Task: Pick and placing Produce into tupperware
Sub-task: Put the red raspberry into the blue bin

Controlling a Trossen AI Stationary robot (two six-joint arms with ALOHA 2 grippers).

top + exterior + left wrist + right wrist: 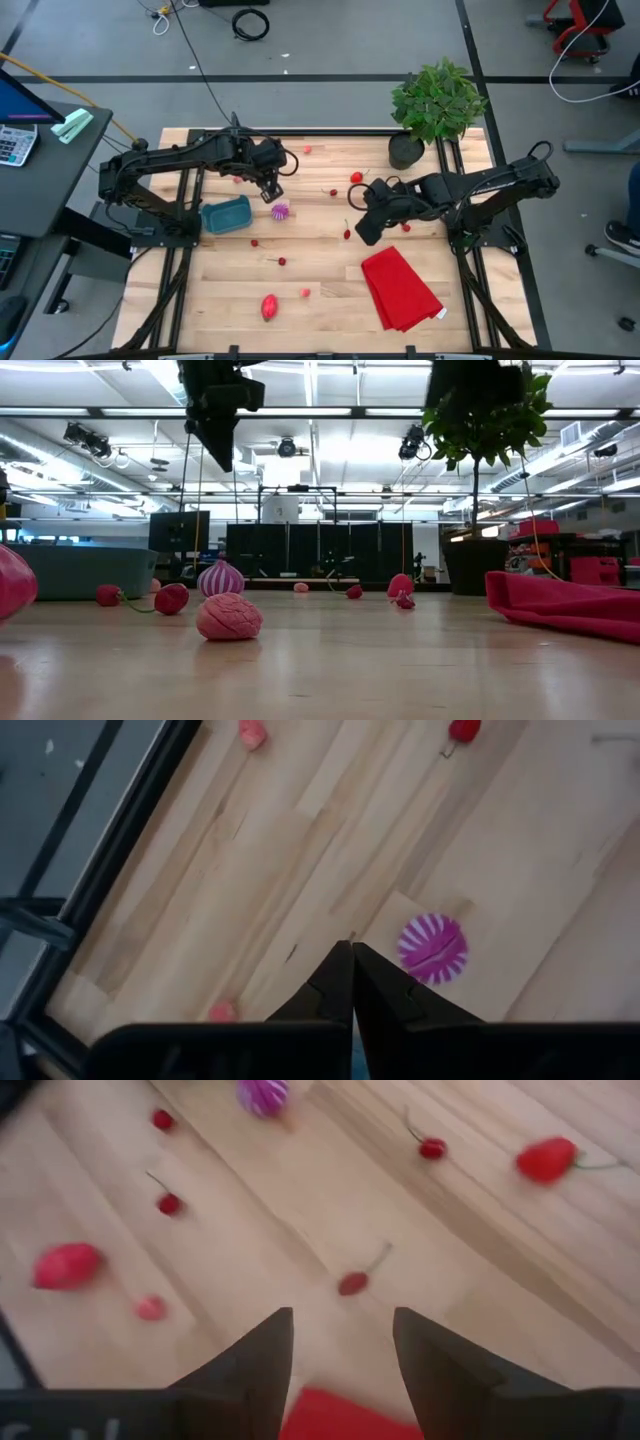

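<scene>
The produce lies scattered on the wooden table: a purple-and-white round piece [280, 211] [433, 946], a large red oval [269, 306], a red strawberry-like piece [356, 178] and several small cherries, one [352, 1283] just ahead of my right fingers. The teal tupperware [227, 215] [75, 570] stands flat on the table at the left, beside the purple piece. My left gripper [271, 189] [352, 955] hangs shut above the table, just far of the purple piece. My right gripper [362, 230] [340, 1330] hangs open and tilted down over the table's middle, holding nothing.
A folded red cloth [400, 288] lies at the near right, close under my right gripper. A black pot with a green plant [435, 100] stands at the far right corner. Bare wood lies in the near middle, around a pink lumpy piece [229, 617].
</scene>
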